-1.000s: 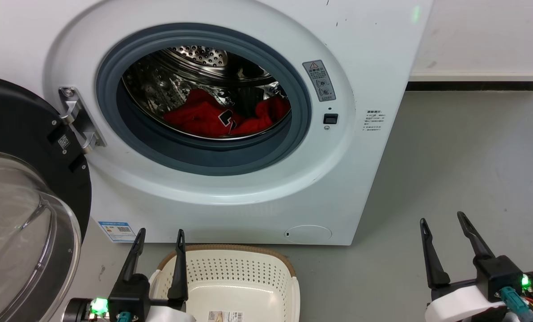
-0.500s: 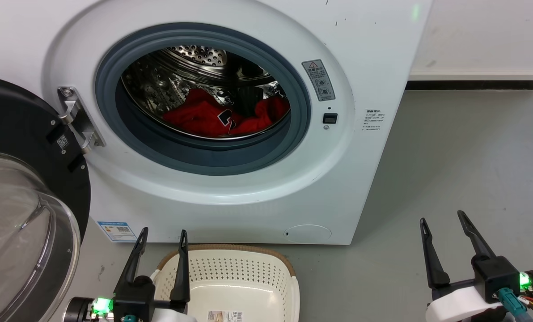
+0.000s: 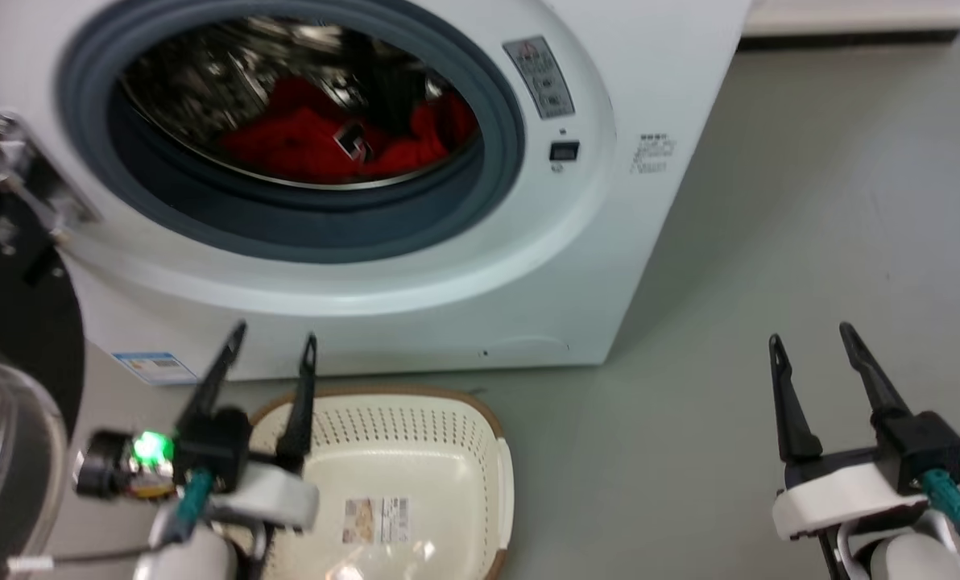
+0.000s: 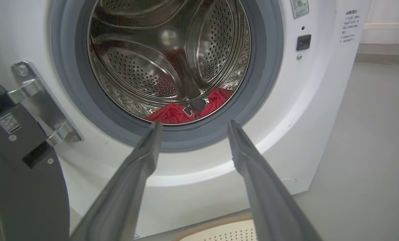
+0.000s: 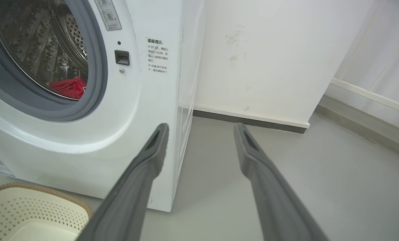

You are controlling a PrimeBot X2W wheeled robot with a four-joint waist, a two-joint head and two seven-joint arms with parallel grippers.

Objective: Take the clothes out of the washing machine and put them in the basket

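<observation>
The white washing machine (image 3: 577, 266) stands with its porthole open. Red clothes (image 3: 303, 141) lie at the bottom of the steel drum, also seen as clothes (image 4: 172, 114) and clothes (image 5: 67, 87) in the wrist views. On the floor in front sits the cream basket (image 3: 484, 451), nothing in it but a paper label. My left gripper (image 3: 275, 332) is open above the basket's far left rim, fingers pointing at the machine's front below the porthole; in its own view the left gripper (image 4: 195, 123) frames the gasket's lower edge. My right gripper (image 3: 810, 333) is open over bare floor, right of the machine.
The black-rimmed glass door (image 3: 13, 322) hangs open at the left on its metal hinge (image 4: 35, 97). Grey floor (image 3: 770, 201) stretches right of the machine to a white wall with a dark skirting (image 5: 253, 120). The basket's rim (image 5: 42, 190) lies close to the machine's base.
The head camera has moved, so the machine now sits higher and further left in view. My left gripper has reached a little further past the basket's far rim. Both grippers stay open.
</observation>
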